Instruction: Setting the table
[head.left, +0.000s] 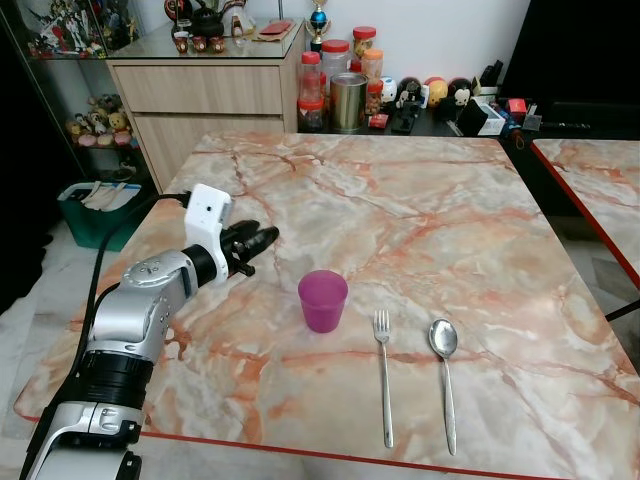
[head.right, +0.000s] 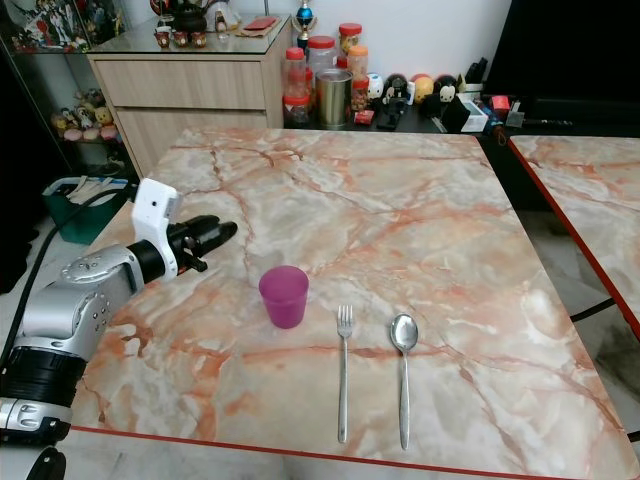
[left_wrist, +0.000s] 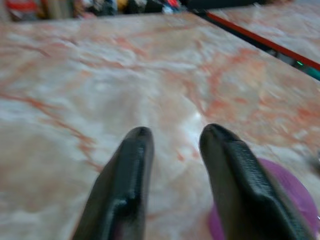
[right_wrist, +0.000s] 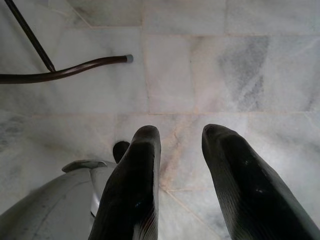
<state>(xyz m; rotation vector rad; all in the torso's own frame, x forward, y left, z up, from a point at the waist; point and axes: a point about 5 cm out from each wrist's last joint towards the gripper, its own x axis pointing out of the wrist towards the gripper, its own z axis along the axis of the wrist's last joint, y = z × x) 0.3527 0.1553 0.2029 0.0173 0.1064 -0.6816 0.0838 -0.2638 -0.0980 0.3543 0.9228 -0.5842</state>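
In the left eye view, the thing closest to the camera was the robot's silver left arm (head.left: 130, 340), reaching over the near left part of the marble table (head.left: 420, 230). The left gripper (head.left: 258, 243) hovered well above the tabletop, empty, fingers only a bit apart. The purple cup (head.left: 323, 300) stood upright near it, off to the gripper's right and a little closer to the table's near edge, not touching the fingers. Right of the cup lay a fork (head.left: 383, 372) and then a spoon (head.left: 444, 375), side by side, handles pointing at the near edge. Way at the back were a wooden cabinet (head.left: 205, 100) and a bunch of jars (head.left: 340, 75).

The right eye view showed the same layout: cup (head.right: 284, 296) apart from the fingertips, fork just beside it, spoon next.

In the left wrist view, pretty blurry, the two black fingers (left_wrist: 125, 190) had a visible gap between them with nothing in it. The cup's purple rim (left_wrist: 285, 200) peeked out from behind one finger, off to the side rather than between the two.

In the right wrist view, the right gripper (right_wrist: 180, 137) hung over the pale tiled floor (right_wrist: 225, 65), fingers (right_wrist: 135, 190) apart and holding nothing, with a dark curved metal leg (right_wrist: 65, 72) on the tiles.
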